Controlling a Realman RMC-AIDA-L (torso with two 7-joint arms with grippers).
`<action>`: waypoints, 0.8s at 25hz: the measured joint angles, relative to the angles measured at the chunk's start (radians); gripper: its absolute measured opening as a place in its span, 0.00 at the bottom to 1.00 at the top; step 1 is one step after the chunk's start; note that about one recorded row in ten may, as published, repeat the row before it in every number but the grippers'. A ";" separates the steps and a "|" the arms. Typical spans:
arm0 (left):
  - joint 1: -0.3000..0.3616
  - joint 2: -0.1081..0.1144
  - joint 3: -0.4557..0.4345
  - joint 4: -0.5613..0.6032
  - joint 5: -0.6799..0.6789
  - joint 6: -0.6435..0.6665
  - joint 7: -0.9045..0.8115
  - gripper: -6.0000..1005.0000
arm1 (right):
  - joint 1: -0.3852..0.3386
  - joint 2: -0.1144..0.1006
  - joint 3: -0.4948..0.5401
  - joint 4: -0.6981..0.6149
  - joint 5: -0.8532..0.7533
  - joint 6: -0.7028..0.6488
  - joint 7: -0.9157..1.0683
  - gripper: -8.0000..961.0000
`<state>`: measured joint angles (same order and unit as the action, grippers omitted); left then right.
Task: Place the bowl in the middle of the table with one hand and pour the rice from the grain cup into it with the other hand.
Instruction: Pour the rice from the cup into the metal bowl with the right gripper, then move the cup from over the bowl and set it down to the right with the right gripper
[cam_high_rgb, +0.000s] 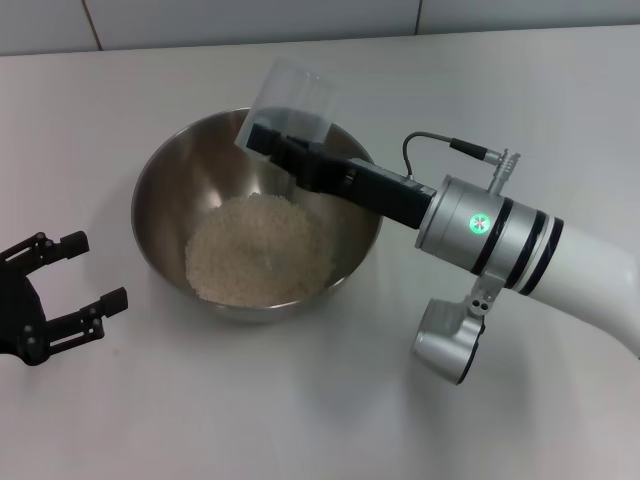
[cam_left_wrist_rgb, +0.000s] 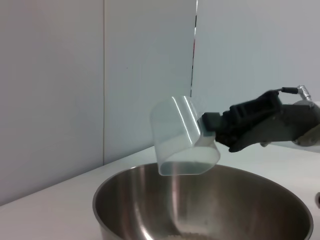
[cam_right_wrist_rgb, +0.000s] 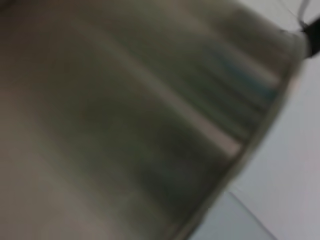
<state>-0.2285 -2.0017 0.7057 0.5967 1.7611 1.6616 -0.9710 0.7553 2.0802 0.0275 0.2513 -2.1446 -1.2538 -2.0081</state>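
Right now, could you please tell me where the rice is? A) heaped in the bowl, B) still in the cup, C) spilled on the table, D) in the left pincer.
A: the rice lies as a pale heap in the bowl, while the cup, tipped over it in the right pincer, looks empty.

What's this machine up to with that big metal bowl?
The right gripper holds a small clear plastic cup tipped over the large stainless-steel bowl on the white table. The cup looks empty, and a mound of pale rice lies in the bowl. The left gripper waits open beside the bowl.
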 joint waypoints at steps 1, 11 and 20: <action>0.000 0.000 0.000 0.000 0.000 0.000 0.001 0.81 | 0.000 0.000 0.002 0.000 0.000 0.003 -0.020 0.03; 0.000 -0.003 0.000 0.000 0.002 0.000 0.008 0.81 | -0.048 0.003 0.180 0.098 0.009 -0.009 0.196 0.03; -0.003 -0.004 0.000 0.000 0.003 -0.001 0.010 0.81 | -0.155 0.006 0.367 0.212 0.011 -0.061 0.745 0.03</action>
<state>-0.2312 -2.0054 0.7055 0.5967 1.7642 1.6608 -0.9607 0.6007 2.0862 0.3941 0.4633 -2.1339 -1.3153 -1.2636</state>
